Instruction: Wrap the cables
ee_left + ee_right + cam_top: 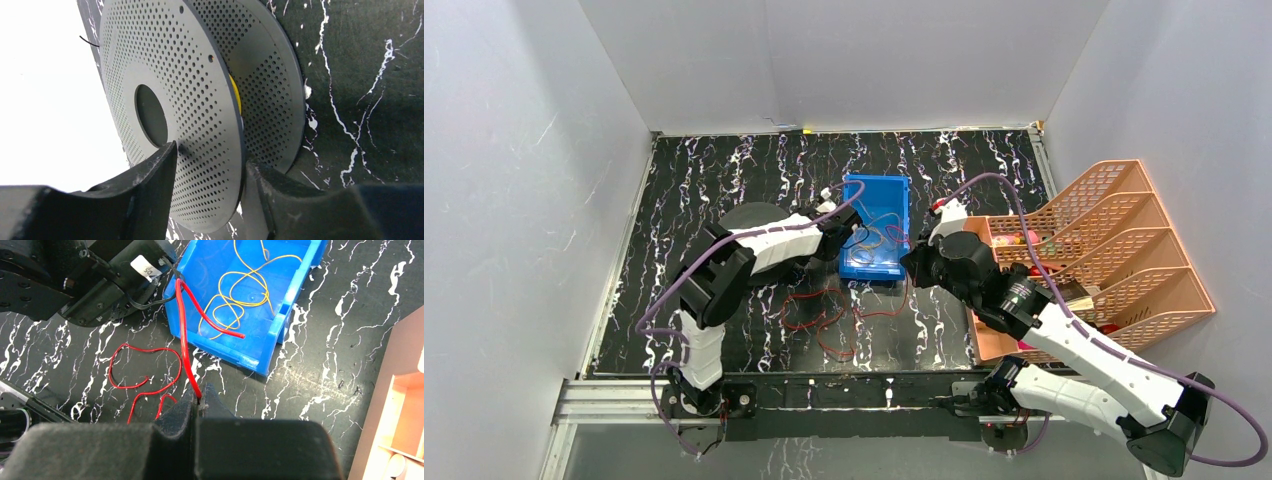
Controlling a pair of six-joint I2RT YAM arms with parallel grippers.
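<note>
The left end effector (212, 160) is at a grey perforated spool (190, 75) that stands on edge on the black marbled worktop (724, 170), just left of a blue bin (235, 356). In the left wrist view its two fingers (150, 180) sit on either side of the spool's near flange, close against both faces. Whether they are actually clamping the flange cannot be told. A band of yellow (236, 97) shows at the spool's core, between the two flanges.

The right end effector (199, 400) is closed on a red cable (186, 340) a little short of its end, pinched between its fingertips. It hangs above the worktop in front of the bin's near corner. From the grip the red cable's short free part rises into the air over the bin. It bends there and its end hangs above the blue floor.

A thin yellow cable (260, 282) lies in loose loops inside the bin. The rest of the red cable (145, 348) lies in open curls on the worktop in front of the bin, between the two arms. An orange set of slanted file racks (1114, 200) stands at the right edge of the worktop, behind the right arm.
</note>
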